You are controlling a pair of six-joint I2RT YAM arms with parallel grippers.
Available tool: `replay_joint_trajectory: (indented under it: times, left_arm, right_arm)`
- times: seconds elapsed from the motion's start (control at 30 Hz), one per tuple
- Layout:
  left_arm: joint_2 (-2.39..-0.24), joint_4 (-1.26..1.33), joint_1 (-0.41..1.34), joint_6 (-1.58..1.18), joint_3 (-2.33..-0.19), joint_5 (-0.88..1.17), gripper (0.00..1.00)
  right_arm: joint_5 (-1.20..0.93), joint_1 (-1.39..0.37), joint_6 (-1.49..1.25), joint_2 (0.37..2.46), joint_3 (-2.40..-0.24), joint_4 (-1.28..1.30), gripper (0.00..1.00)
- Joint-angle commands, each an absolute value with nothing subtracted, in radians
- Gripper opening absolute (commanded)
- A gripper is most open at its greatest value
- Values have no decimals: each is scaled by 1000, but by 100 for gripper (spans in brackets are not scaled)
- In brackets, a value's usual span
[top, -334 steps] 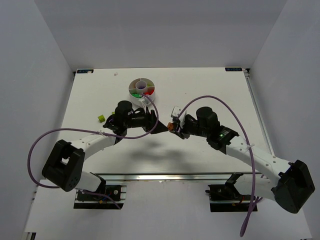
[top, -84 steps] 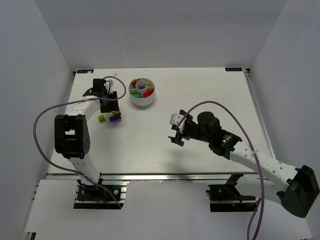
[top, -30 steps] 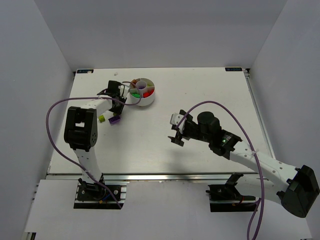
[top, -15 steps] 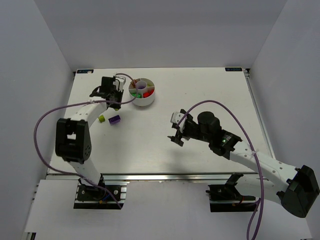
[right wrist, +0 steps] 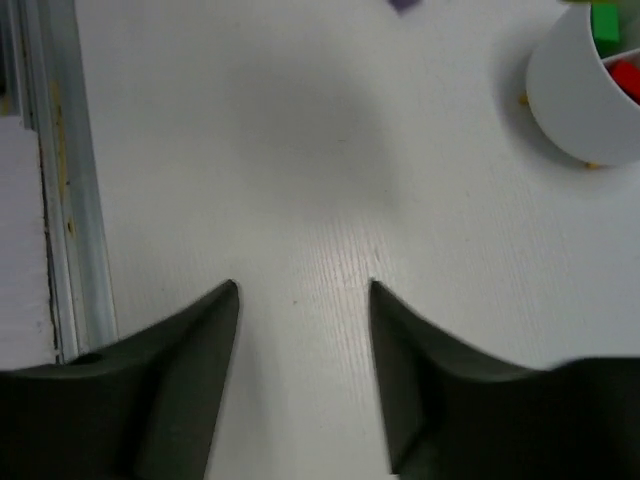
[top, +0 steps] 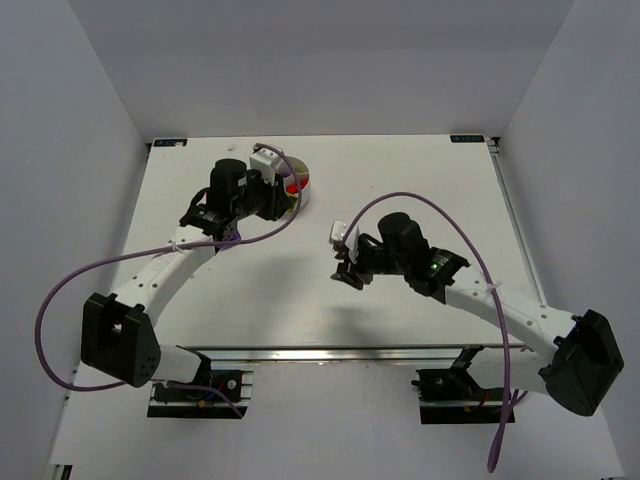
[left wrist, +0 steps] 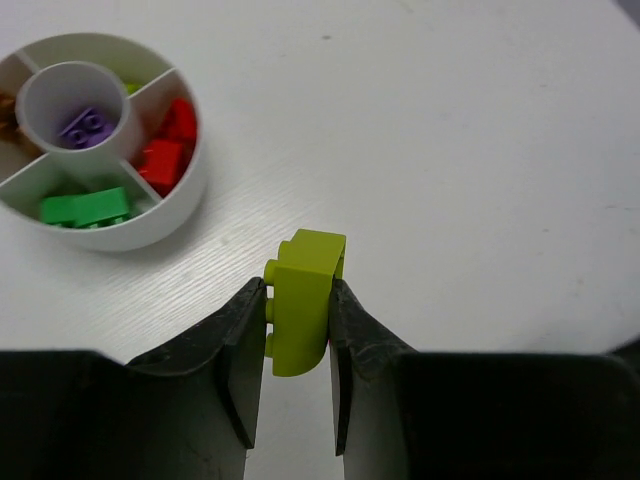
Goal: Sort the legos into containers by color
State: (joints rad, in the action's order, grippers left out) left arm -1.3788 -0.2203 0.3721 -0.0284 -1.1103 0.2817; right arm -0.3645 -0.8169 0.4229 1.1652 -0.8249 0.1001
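Observation:
A lime-yellow lego stands pinched between my left gripper's fingers, raised over the table at the near edge of the white dish. The dish's centre well holds a purple lego; its wedges hold red legos and green legos. From above, the left gripper covers the near left part of the dish. My right gripper is open over bare table with nothing between its jaws, well short of the dish. It sits mid-table in the top view.
A purple lego lies on the table at the top edge of the right wrist view. The aluminium rail of the table's edge runs down that view's left side. Purple cables loop above both arms.
My left gripper has swung right, from the dish's left side to over its near edge. The right gripper has shifted slightly left and up, and its jaws have widened.

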Motion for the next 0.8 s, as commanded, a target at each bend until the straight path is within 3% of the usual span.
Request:
replay_joint_trajectory:
  times: [0.0, 0.03, 0.33, 0.63, 0.77]
  left_arm:
    - [-1321, -92, 403, -90, -1085, 411, 3]
    - [-1321, -77, 408, -95, -1077, 426, 3]
    - [-1273, 141, 425, -133, -976, 541, 2]
    - [-1204, 160, 425, -129, -885, 489, 2]
    - [-1216, 160, 425, -135, -884, 509, 2]
  right_arm:
    - [-483, -799, 403, 1196, -966, 161, 65]
    - [-541, -795, 405, 1204, -994, 204, 87]
    - [-617, -782, 448, 1259, -1198, 247, 89]
    - [-637, -782, 339, 1354, -1218, 207, 66]
    - [-604, -782, 370, 1356, -1206, 213, 64]
